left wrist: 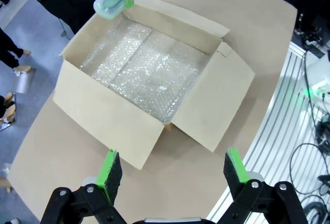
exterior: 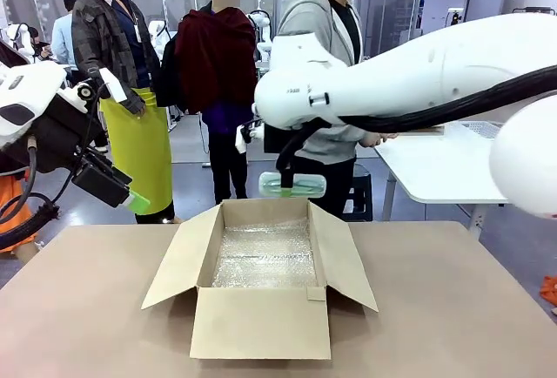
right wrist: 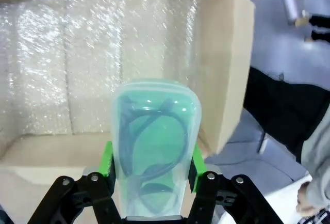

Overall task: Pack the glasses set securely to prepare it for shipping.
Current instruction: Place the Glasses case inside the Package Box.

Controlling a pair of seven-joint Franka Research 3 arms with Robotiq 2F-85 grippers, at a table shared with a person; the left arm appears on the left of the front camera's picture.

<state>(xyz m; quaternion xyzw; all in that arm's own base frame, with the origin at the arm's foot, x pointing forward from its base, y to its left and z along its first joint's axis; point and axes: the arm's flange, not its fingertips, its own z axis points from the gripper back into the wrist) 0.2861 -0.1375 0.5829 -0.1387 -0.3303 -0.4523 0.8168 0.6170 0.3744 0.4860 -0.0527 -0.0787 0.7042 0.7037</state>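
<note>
A cardboard box [exterior: 261, 321] stands at the middle of the table [exterior: 452, 308]. All four flaps are open and splayed outward, and the near flap hangs down over the front wall. Bubble wrap [exterior: 265, 256] covers the box floor. The right gripper [right wrist: 150, 161] is clamped on the mint case [right wrist: 154, 146], with a green pad pressed to each long side. The case hangs in the air above the far edge of the box and touches neither the cardboard nor the wrap. Dark-framed glasses [right wrist: 152, 131] show folded inside it through the translucent lid. The left gripper [left wrist: 173, 167] is raised above the table's left side, well apart from the box, with its fingers spread wide and nothing between them. A person [exterior: 326, 21] in a grey hooded top stands just behind the table's far edge. The box faces, flaps and case lid carry no readable print. A small dark marking [exterior: 291, 91] on the right arm [exterior: 418, 69] is too small to read.
</note>
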